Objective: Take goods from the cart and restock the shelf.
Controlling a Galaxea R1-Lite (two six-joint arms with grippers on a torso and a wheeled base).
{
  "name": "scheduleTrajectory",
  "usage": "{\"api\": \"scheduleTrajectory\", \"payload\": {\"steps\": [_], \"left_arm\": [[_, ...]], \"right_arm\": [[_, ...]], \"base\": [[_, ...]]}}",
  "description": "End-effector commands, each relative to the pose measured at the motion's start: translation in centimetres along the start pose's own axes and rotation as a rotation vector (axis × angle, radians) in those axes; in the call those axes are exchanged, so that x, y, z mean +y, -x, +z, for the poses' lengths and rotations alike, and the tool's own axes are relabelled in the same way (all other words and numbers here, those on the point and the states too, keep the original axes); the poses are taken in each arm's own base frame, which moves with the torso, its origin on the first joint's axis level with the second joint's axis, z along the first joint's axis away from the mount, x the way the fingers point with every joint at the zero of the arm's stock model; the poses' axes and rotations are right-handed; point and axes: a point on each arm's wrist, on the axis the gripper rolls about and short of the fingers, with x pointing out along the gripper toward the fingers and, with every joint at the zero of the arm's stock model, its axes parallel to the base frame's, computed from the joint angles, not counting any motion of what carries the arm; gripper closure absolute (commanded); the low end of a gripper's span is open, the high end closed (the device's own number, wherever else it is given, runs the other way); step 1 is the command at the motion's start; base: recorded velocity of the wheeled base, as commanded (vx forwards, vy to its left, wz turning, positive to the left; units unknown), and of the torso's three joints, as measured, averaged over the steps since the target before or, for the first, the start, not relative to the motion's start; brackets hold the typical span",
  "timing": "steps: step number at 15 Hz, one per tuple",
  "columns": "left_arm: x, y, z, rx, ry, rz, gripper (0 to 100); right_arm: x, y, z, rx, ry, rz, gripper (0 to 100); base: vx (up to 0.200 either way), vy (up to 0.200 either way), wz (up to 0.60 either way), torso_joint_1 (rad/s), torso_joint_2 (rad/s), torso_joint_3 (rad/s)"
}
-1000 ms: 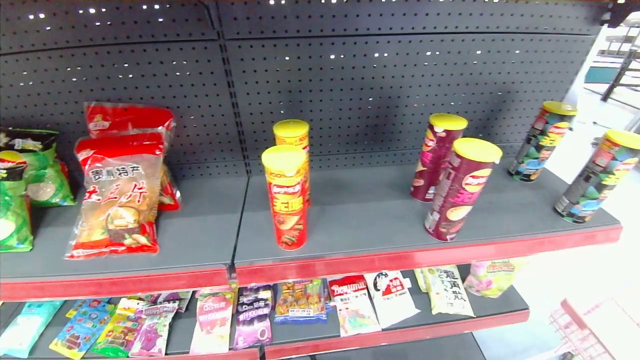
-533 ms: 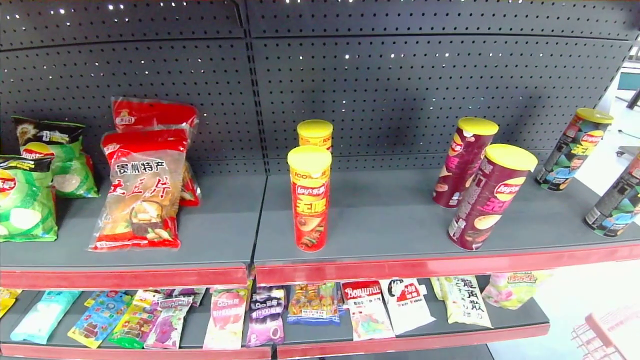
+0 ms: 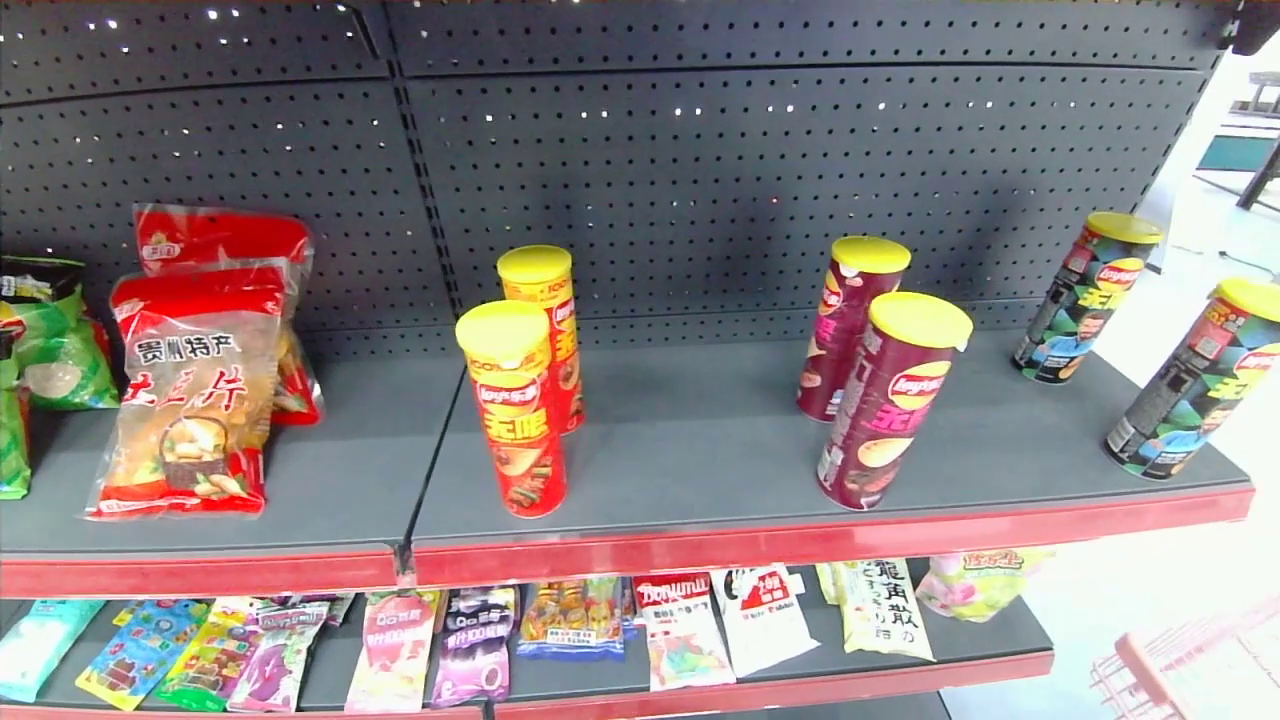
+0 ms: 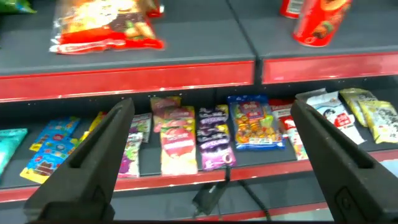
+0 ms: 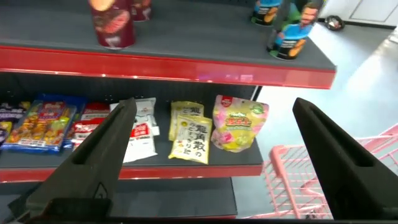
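While the head view looks down on the shelf (image 3: 820,535), its upper board carries three pairs of chip tubes, all upright: two red cans (image 3: 512,415) near the middle, two maroon cans (image 3: 885,405) to their right, and two dark cans (image 3: 1188,385) at the right end. Left of the red cans lean the red bags (image 3: 185,400), with green bags (image 3: 55,345) at the far left edge. Below, the lower shelf (image 3: 780,690) holds a row of flat packets (image 3: 680,630). And there's the cart (image 3: 1150,670), pink wire, down at the bottom right, beside the shelf's end.

Over to the left wrist view: the left gripper (image 4: 211,162) hangs in front of the lower shelf, fingers spread wide, nothing between them.

Right wrist view now: the right gripper (image 5: 211,162) is also spread wide and carries nothing. It faces the shelf's right end, with a corner of the cart showing near that end.
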Motion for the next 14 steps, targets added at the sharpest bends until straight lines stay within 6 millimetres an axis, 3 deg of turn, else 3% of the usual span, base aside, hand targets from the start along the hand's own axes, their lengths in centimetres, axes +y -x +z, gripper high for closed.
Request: {"api": "scheduleTrajectory", "payload": {"steps": [1,12,14], "left_arm": [[0.0,-0.03,0.01,0.003,0.0,0.0,0],[0.0,-0.03,0.01,0.003,-0.001,0.0,0],[0.0,-0.03,0.01,0.003,-0.001,0.0,0]], "right_arm": [[0.0,0.0,-0.01,0.0,0.0,0.0,0],[0.0,0.0,-0.01,0.0,0.002,0.0,0],[0.0,0.0,-0.01,0.0,0.002,0.0,0]], "base": [[0.0,-0.2,0.0,0.002,0.0,0.002],[0.0,-0.2,0.0,0.003,0.0,0.001],[0.0,0.0,0.0,0.0,0.0,0.0]]}}
